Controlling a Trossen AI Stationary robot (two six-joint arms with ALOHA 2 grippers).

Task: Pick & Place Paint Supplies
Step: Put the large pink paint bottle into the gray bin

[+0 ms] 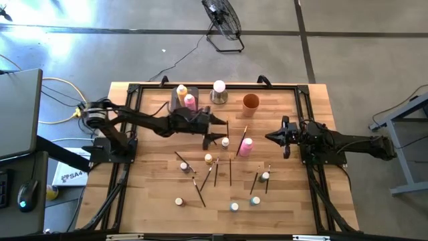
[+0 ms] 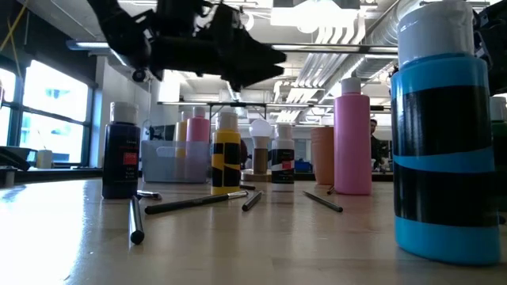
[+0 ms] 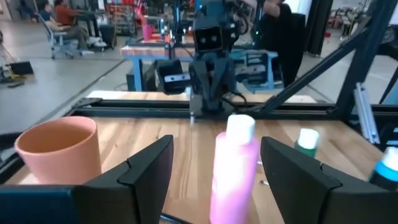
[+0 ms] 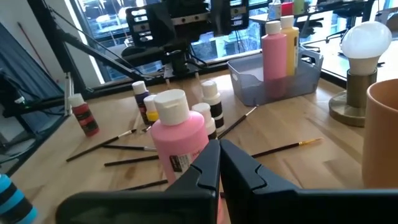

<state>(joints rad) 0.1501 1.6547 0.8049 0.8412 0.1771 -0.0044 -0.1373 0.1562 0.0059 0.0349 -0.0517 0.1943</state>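
My left end effector (image 3: 214, 171) hangs spread wide, framing the upright pink bottle (image 3: 233, 168) mid-table; it looks light, rigid, slick plastic, so I'd grip its body below the cap

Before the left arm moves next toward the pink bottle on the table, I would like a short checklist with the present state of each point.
1. Left tool open: ok, its fingers stand wide apart.
2. Pink bottle lined up between the fingers: ok in the left wrist view.
3. Pink bottle upright with white cap on: ok.
4. Left tool low enough to close on the bottle: not yet; the high view shows it short of the bottle.
5. Right tool out of the way: ok, shut and waiting to the bottle's right side.
6. Grey tray has room: ok, it holds only a pink and a yellow bottle.
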